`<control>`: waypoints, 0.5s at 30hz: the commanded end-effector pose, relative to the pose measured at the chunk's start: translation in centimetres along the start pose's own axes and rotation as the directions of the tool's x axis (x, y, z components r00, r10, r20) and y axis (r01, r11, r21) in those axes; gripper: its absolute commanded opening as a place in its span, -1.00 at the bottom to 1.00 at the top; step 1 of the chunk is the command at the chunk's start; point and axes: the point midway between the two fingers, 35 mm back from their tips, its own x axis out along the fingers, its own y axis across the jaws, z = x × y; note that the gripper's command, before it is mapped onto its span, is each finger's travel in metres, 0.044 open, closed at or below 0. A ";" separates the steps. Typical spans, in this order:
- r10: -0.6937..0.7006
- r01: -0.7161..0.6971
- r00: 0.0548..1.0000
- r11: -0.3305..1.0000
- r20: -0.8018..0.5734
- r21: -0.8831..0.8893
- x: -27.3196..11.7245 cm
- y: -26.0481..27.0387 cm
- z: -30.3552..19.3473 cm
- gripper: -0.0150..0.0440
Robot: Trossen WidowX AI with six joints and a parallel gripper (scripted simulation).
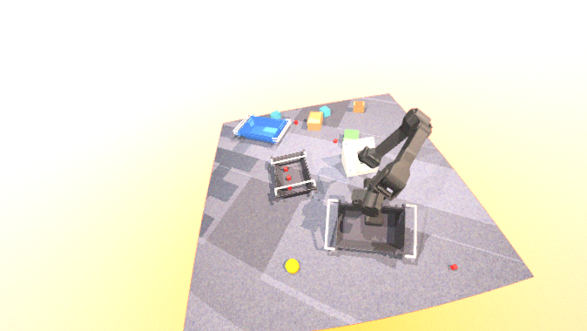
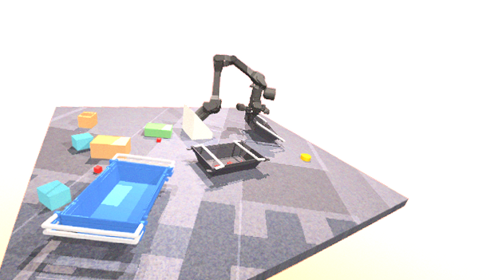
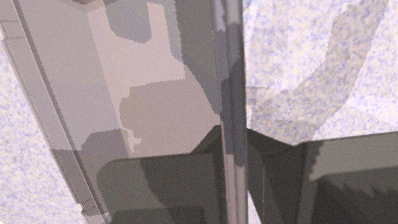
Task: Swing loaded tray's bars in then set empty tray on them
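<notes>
The loaded dark tray (image 1: 300,175) (image 2: 234,168) stands on the table with several small red blocks (image 1: 288,178) (image 2: 229,163) inside. Its two white bars, one bar (image 1: 289,158) (image 2: 249,150) and the other bar (image 1: 295,187) (image 2: 211,156), both lie across its top. My gripper (image 1: 371,213) (image 2: 253,115) (image 3: 225,130) is shut on one long wall of the empty dark tray (image 1: 357,235) (image 2: 264,133) (image 3: 232,75). That tray hangs tilted just above the table, its far side lower. Its white bars (image 1: 327,224) (image 1: 415,231) are swung outward. The fingertips are partly hidden in the top and exterior views.
A white wedge (image 1: 350,161) (image 2: 194,126) stands by the arm's base. A blue tray (image 1: 261,128) (image 2: 129,207), orange boxes (image 1: 315,121) (image 2: 109,147), cyan blocks (image 2: 54,195) and a green block (image 1: 351,134) (image 2: 158,130) lie farther off. A yellow disc (image 1: 292,266) (image 2: 306,157) lies near the front.
</notes>
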 end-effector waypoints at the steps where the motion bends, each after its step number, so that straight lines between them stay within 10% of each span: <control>1: 0.033 -0.033 0.999 0.999 0.005 -0.018 -1.6 0.4 -0.4 -0.49; 15: 0.024 -0.024 1.000 0.999 0.007 -0.020 -3.6 1.1 -0.3 -0.49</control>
